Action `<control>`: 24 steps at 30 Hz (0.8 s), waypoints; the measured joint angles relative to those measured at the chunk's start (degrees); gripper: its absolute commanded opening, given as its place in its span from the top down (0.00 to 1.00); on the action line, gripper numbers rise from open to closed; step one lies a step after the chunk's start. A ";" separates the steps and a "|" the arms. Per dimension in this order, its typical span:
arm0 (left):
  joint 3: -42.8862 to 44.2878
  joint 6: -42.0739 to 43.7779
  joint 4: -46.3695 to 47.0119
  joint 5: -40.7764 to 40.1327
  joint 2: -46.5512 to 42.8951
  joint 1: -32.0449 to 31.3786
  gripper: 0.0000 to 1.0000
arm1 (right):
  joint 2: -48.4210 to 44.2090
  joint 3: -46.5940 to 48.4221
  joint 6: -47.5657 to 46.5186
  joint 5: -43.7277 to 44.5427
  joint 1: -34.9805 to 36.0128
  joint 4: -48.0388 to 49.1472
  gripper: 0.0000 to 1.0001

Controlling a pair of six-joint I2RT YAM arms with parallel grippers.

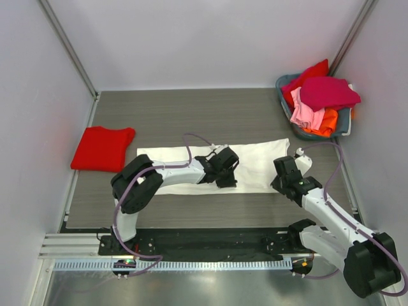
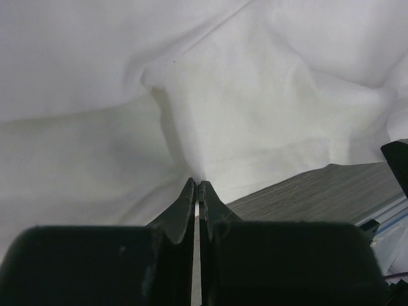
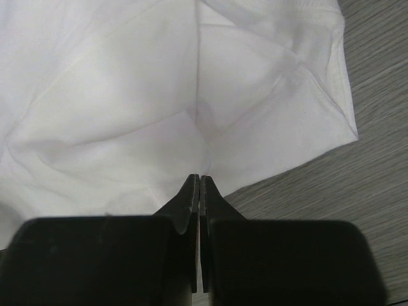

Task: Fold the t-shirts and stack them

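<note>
Table [image 1: 255, 108], left fingers [image 2: 196, 186], right fingers [image 3: 199, 180] pinching white t-shirt [image 1: 255, 166]

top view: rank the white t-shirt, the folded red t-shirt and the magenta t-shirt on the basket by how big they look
1. white t-shirt, clearly largest
2/3. folded red t-shirt and magenta t-shirt look about alike; the magenta one is bunched, so unranked

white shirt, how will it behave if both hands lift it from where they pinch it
Probably floppy: the white shirt puckers into creases running toward the shut left hand and right hand, so it should sag between them. It is likely light, being thin cloth that lies flat. The unheld part may drag across the table rather than lift cleanly.
</note>
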 measured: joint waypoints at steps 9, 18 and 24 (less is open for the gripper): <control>-0.90 0.07 0.39 3.15 -2.08 1.68 1.00 | -0.24 1.53 1.90 -2.49 0.02 -4.46 0.99; -2.47 0.09 0.68 6.49 -4.28 3.21 1.00 | 2.60 2.21 4.37 -6.88 0.00 -6.32 0.98; -3.85 0.02 1.22 8.92 -6.01 4.57 1.00 | 2.60 2.21 5.33 -7.13 0.02 -6.97 0.97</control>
